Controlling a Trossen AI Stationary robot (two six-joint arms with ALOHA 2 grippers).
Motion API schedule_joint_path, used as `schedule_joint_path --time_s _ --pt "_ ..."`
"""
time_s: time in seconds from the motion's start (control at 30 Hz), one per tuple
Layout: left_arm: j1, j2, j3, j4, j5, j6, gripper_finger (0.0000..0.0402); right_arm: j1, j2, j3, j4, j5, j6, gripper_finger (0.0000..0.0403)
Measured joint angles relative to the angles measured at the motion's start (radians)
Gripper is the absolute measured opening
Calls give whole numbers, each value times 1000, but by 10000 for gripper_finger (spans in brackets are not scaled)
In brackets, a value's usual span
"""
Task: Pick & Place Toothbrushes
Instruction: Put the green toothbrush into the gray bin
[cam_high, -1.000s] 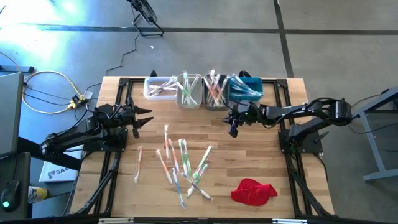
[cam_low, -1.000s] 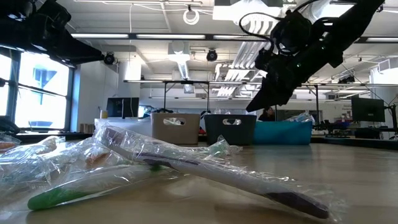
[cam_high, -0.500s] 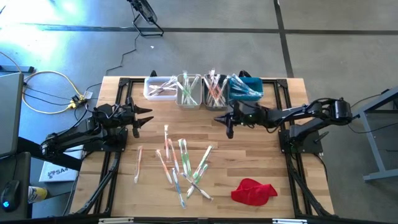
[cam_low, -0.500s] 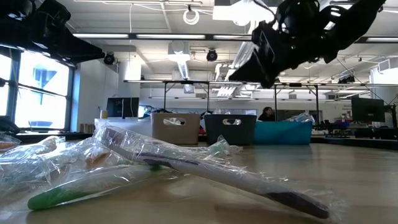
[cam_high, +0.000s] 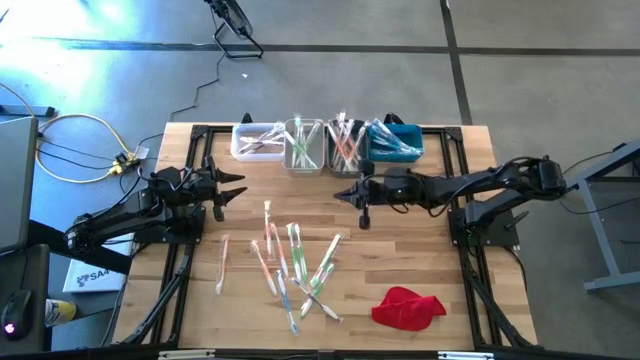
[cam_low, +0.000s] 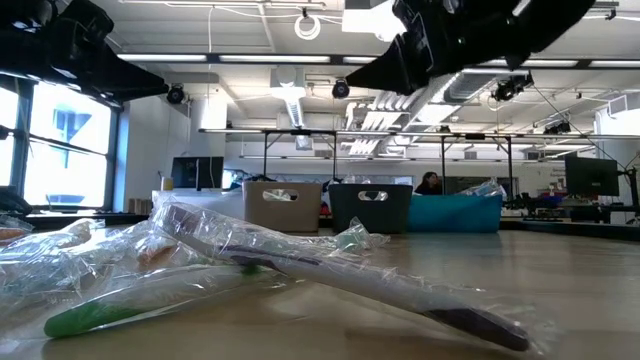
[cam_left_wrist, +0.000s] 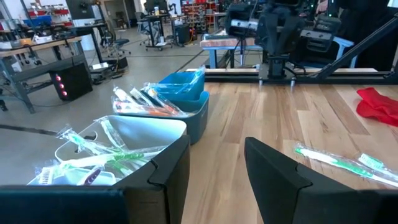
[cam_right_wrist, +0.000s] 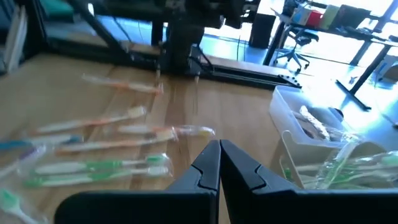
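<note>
Now that the right gripper (cam_high: 364, 214), jaws shut and empty, has swung from the far-edge bins (cam_high: 345, 158) toward mid-table, another pick looks next. The clear-wrapped, coloured-handled toothbrushes (cam_high: 290, 262) lie scattered near the table's front edge. The left gripper (cam_high: 226, 192) waits open by the left edge.

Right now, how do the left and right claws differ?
The left claw is open, waiting at the table's left edge; the right claw is shut, reaching over mid-table between the bins and the loose toothbrushes. Both hold nothing.
</note>
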Motion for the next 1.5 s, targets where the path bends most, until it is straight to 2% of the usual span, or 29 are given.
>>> schedule_joint_path --time_s 0.13,0.37,0.57,0.87,1.03,1.23,1.5 --pt "0 0 0 0 0 0 150 31 0 50 -94 53 -49 2" --pt "0 0 0 0 0 0 150 69 0 62 -109 62 -68 2" --pt "0 0 0 1 -1 0 150 86 60 67 -143 97 -68 2" --pt "0 0 0 2 -1 0 150 85 214 265 -472 81 -108 2" --pt "0 0 0 1 -1 1 150 82 273 356 -555 -16 -152 2" --pt "0 0 0 0 0 1 150 69 344 382 -563 -156 -164 2" --pt "0 0 0 0 0 1 150 72 409 381 -563 -182 -164 2"
